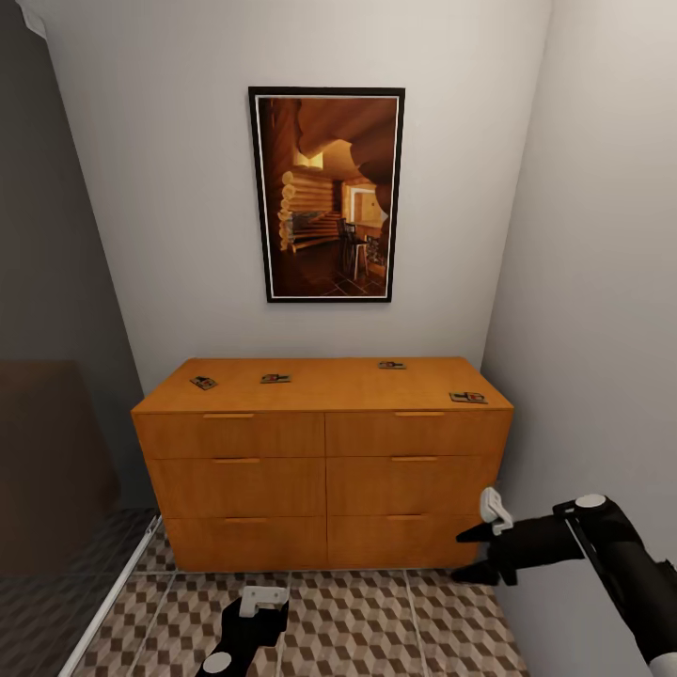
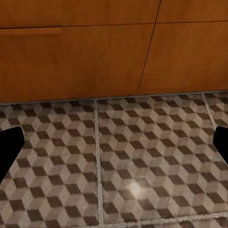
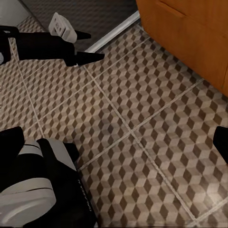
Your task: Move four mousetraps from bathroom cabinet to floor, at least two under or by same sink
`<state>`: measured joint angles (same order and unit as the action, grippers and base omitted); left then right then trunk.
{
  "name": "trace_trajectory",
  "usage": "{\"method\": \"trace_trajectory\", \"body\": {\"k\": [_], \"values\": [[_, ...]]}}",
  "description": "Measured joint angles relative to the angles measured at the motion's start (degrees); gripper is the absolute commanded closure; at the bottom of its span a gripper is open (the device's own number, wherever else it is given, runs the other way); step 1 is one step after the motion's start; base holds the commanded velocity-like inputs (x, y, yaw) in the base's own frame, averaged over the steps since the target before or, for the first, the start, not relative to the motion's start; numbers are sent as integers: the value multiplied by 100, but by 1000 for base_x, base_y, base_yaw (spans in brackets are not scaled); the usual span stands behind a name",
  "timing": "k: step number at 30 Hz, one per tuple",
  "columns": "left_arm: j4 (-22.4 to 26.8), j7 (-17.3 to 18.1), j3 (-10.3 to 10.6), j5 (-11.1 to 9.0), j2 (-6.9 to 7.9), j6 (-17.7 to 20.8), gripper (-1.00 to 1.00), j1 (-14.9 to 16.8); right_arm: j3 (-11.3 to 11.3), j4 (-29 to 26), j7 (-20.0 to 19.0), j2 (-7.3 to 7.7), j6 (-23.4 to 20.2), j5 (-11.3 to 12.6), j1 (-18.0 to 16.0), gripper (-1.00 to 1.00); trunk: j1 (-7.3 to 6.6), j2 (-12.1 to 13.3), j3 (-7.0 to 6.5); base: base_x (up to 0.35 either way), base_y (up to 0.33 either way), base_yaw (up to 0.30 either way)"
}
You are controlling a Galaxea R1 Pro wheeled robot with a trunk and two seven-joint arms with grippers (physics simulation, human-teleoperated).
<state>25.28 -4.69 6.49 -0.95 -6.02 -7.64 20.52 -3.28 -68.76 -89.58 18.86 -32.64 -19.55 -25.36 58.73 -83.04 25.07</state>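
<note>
**Mousetraps on top of the cabinet, none on the floor yet**

Nearest the camera in the head view, the left gripper (image 1: 252, 602) hangs low over the bathroom floor (image 1: 376, 621), whose large square tiles carry a brown, beige and white cube pattern with pale grout lines. In the left wrist view its two dark fingertips sit at opposite edges with bare tiles between them, so the jaws are wide apart and hold nothing. The right gripper (image 1: 477, 550) reaches in from the right, level with the lowest drawers; in its own wrist view its fingertips also stand far apart and empty.

Beyond the arms stands the wide, low orange-brown wooden cabinet (image 1: 324, 470) with six drawers, all closed, and slim bar handles. On its flat top lie four small, flat tan mousetraps with dark metal parts: one at the left (image 1: 203, 383), one left of centre (image 1: 275, 378), one toward the back right (image 1: 392, 365) and one at the right front corner (image 1: 468, 398).

Above, a dark-framed picture of a log-cabin room (image 1: 326, 195) hangs on the pale wall.

By my judgement the task is at its start: all four traps remain to be carried, and no sink is in sight.
</note>
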Motion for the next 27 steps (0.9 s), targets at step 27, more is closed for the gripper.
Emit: {"method": "trace_trajectory", "body": {"k": [27], "values": [[-24, 2, 0, 0, 0, -9, -100, 0, 240, -208, -1, 68, 9, 22, -1, -100, 0, 0, 0, 0, 0, 0]]}}
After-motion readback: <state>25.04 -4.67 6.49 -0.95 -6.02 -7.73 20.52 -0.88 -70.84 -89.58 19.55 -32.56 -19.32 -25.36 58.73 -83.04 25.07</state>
